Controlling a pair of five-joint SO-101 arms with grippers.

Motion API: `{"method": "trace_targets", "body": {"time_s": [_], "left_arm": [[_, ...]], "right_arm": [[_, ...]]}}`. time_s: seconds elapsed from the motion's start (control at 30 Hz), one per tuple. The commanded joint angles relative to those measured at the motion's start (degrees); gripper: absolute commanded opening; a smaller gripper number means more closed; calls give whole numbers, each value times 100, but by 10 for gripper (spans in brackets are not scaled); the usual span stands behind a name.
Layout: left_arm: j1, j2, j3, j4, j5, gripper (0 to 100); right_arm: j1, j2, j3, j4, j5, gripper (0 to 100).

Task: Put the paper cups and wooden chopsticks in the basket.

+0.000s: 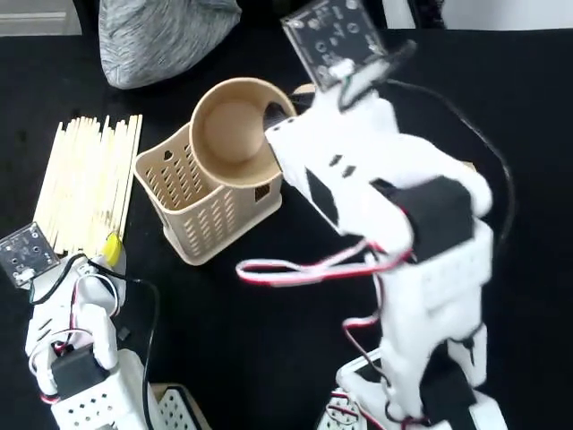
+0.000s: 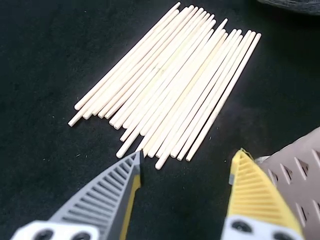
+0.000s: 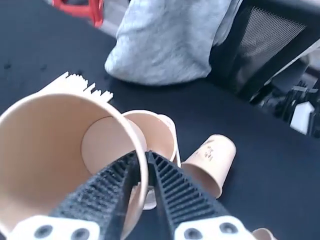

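– Black bench, stock check: what is on it?

– Entry 1: basket, beige, perforated, near the middle. Entry 2: wooden chopsticks, one flat loose bundle beside the basket. Entry 3: paper cup, clamped by its rim in my right pincer and held at the basket's mouth. Entries 4 and 5: a second cup and a third cup, both on their sides on the bench.

– And your left pincer?

– My left pincer: jaws apart, holding nothing, tips just short of the nearest chopstick ends.

– Hazards?

– The held cup looks nearly as wide as the basket's opening. Let go off-centre, I judge it could catch the rim, roll out or tip the basket. The pinch on thin paper may buckle the rim. The chopsticks lie flat and unbound, so closing on them could scatter them or lift only a few.
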Motion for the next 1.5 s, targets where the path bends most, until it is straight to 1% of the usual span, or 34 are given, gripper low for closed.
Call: {"method": "trace_targets", "body": {"time_s": [0.0,0.1,0.4,0.57,0.93,1.0,1.07,1.13,1.17,1.27,1.33,1.4,1.47], "left_arm": [[-4,-53,-13,-132,62,285],[-4,-53,-13,-132,62,285],[-4,-53,-13,-132,62,285],[-4,-53,13,-141,62,285],[-4,-53,13,-141,62,285],[-4,-53,13,-141,62,285],[-4,-53,13,-141,62,285],[-4,-53,13,-141,62,285],[-4,-53,13,-141,62,285],[-4,-53,13,-141,62,285],[-4,-53,13,-141,62,285],[-4,-53,13,-141,62,285],[-4,-53,13,-141,62,285]], "right_arm": [[-70,418,-268,35,-26,11],[-53,734,-312,-114,-18,11],[510,1692,-1024,-211,-9,18],[484,2026,-1323,-255,-9,125],[448,2378,-1974,-202,53,134],[598,2308,-2097,-79,615,134],[747,2281,-2149,44,1521,132],[1099,2308,-2035,123,2242,133],[1275,2334,-1930,123,2488,134],[1635,2431,-1332,114,2989,134],[1662,2448,-760,44,3270,134],[1670,2396,-66,-299,3349,135],[1679,2246,655,-853,3358,135]]}}
